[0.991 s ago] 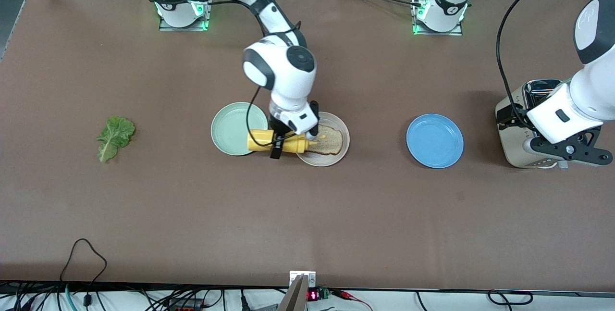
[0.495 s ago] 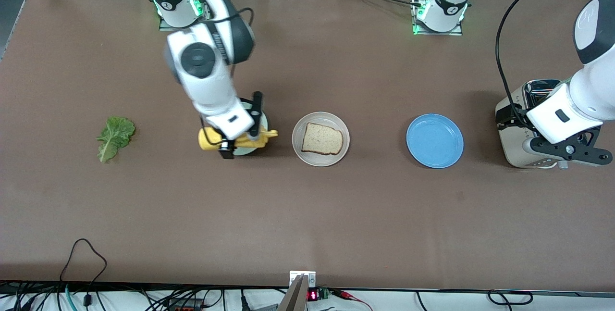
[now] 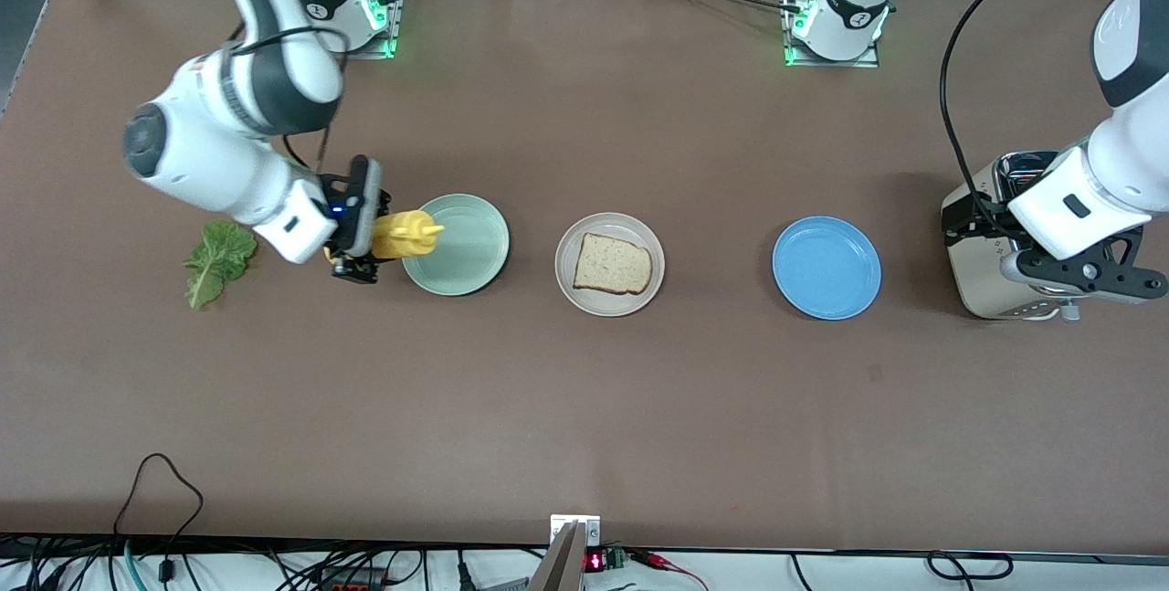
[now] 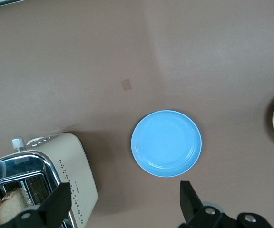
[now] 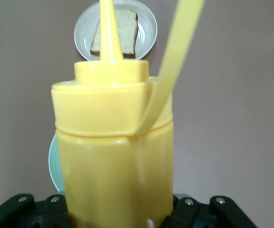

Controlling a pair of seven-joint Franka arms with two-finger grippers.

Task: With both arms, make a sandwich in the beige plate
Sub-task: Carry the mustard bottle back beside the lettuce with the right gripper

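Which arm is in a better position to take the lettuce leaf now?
Probably the right. The right gripper is beside the lettuce leaf, but it must first set down the yellow bottle it holds. The left gripper, open, waits over the toaster.

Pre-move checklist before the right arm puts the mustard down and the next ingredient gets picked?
1. Right gripper shut on the yellow mustard bottle: ok.
2. Bottle is over the table at the pale green plate's rim, clear of the beige plate: ok.
3. One bread slice lies flat in the beige plate: ok.
4. Lettuce leaf on the table toward the right arm's end, not yet on the bread: not ok.
5. Left gripper open over the toaster, a second slice in its slot: ok.
6. Mustard on the bread: cannot tell.
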